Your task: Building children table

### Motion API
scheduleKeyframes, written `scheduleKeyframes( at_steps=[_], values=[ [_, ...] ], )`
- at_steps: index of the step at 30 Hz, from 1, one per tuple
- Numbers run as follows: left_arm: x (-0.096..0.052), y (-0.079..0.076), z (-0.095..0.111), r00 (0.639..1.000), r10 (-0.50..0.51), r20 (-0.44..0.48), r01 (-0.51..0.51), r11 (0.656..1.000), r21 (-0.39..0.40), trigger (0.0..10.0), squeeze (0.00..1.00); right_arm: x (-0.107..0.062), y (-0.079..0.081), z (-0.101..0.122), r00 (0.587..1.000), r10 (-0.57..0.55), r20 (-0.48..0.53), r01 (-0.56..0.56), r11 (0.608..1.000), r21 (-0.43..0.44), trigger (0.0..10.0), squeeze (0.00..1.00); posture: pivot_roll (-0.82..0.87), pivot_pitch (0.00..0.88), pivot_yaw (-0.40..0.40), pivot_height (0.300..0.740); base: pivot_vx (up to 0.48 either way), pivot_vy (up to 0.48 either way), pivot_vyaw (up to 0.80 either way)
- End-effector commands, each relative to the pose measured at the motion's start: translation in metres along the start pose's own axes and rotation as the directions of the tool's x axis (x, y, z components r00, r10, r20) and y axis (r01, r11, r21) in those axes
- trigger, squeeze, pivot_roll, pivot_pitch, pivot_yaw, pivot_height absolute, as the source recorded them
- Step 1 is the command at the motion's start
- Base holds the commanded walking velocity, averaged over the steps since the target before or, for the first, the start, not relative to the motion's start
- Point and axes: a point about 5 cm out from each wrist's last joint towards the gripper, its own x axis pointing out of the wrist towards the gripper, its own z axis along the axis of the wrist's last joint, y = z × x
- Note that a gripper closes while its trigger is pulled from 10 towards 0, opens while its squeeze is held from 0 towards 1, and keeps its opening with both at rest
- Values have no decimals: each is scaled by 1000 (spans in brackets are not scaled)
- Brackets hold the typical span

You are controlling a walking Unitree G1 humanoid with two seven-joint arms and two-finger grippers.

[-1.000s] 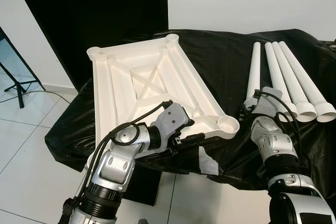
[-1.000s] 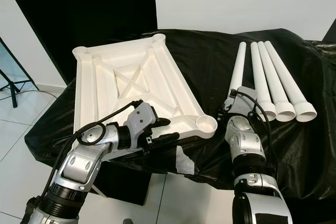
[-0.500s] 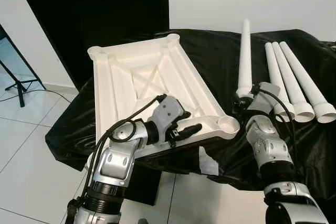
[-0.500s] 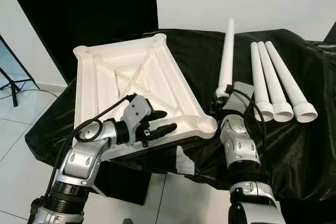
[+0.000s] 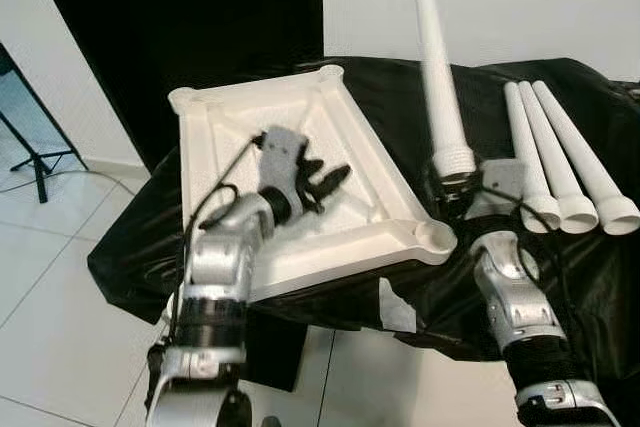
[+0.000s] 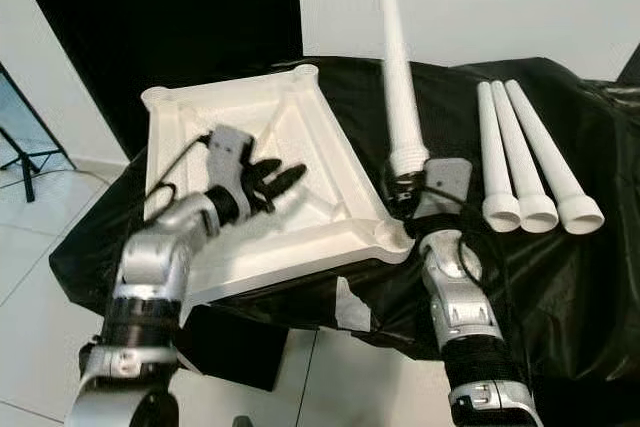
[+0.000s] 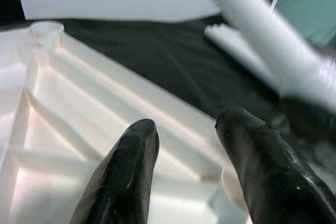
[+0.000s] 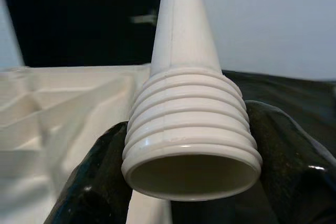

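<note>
The white tabletop [image 5: 240,127] lies upside down on the black-covered table, its ribs and corner sockets facing up. My right gripper [image 5: 452,185] is shut on the threaded end of a white table leg [image 5: 432,57], holding it at a slant just beyond the near right corner socket [image 5: 434,236]. In the right wrist view the leg's threaded end [image 8: 191,145] sits between my black fingers [image 8: 94,187]. My left gripper [image 5: 325,183] hovers open over the tabletop's middle ribs, and its two fingers [image 7: 126,177] stand apart with nothing between them. Three more legs [image 5: 560,162] lie side by side at the right.
A black cloth [image 5: 400,112] covers the table and drapes over its edges. A dark door [image 5: 200,17] with a handle stands behind, with a white wall to its right. A light stand's legs [image 5: 30,162] rest on the tiled floor at the left.
My right gripper has swung the leg up to a slant and nearer the corner socket. My left gripper has risen from the tabletop's near edge to above its middle.
</note>
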Motion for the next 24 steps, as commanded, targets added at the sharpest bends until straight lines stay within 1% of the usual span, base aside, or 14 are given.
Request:
scheduleKeyframes(
  at_steps=[1,2,3,4,9,10,12,16,17,18,19,20,23,24],
  values=[
    [3,4,4,997,-70,24,72,991,-110,10000,1000,-2,3,7,997,57,55,-55,998,-43,10000,0,5,0,27,740,0,0,0],
    [3,4,4,997,-70,24,72,991,-110,10000,1000,-2,3,7,997,57,55,-55,998,-43,10000,0,5,0,27,740,0,0,0],
    [6,4,10,992,-113,52,120,980,-162,10000,1000,-3,5,7,994,90,61,-86,994,-70,10000,0,-3,0,32,740,0,0,0],
    [7,4,12,989,-132,61,140,975,-173,10000,1000,-4,7,6,993,106,60,-101,991,-84,10000,0,-3,0,32,740,0,0,0],
    [14,0,20,982,-169,85,185,954,-237,10000,1000,-7,14,6,984,160,73,-151,981,-121,10000,0,-11,0,36,740,0,0,0],
    [14,0,20,982,-169,85,185,954,-237,10000,1000,-7,14,6,984,160,73,-151,981,-121,10000,0,-11,0,36,740,0,0,0],
    [19,-1,23,976,-200,87,216,942,-258,10000,1000,-8,19,6,977,194,82,-182,974,-138,10000,0,-14,0,39,740,0,0,0],
    [21,-2,23,975,-209,77,222,942,-251,10000,1000,-8,21,6,975,205,84,-192,971,-140,10000,0,-15,0,40,740,0,0,0],
    [26,-3,21,976,-212,54,219,940,-261,10000,0,-9,27,8,968,235,94,-220,964,-149,10000,0,-24,0,47,740,0,0,0],
    [31,-4,21,976,-213,33,214,939,-269,10000,0,-10,32,9,960,260,102,-242,957,-163,10000,0,-25,0,49,740,0,0,0],
    [31,-4,21,976,-213,33,214,939,-269,10000,0,-10,32,9,960,260,102,-242,957,-163,10000,0,-25,0,49,740,0,0,0],
    [36,-5,22,976,-219,13,213,935,-284,10000,0,-11,39,11,951,289,114,-266,947,-183,10000,0,-28,0,51,740,0,0,0],
    [38,-5,23,974,-226,12,219,930,-295,10000,0,-11,40,12,948,294,121,-269,945,-188,10000,0,-29,0,52,740,0,0,0],
    [41,-4,22,974,-225,-17,209,928,-308,10000,0,-12,42,13,946,301,124,-274,942,-194,10000,0,-32,0,55,740,0,0,0]
  ],
)
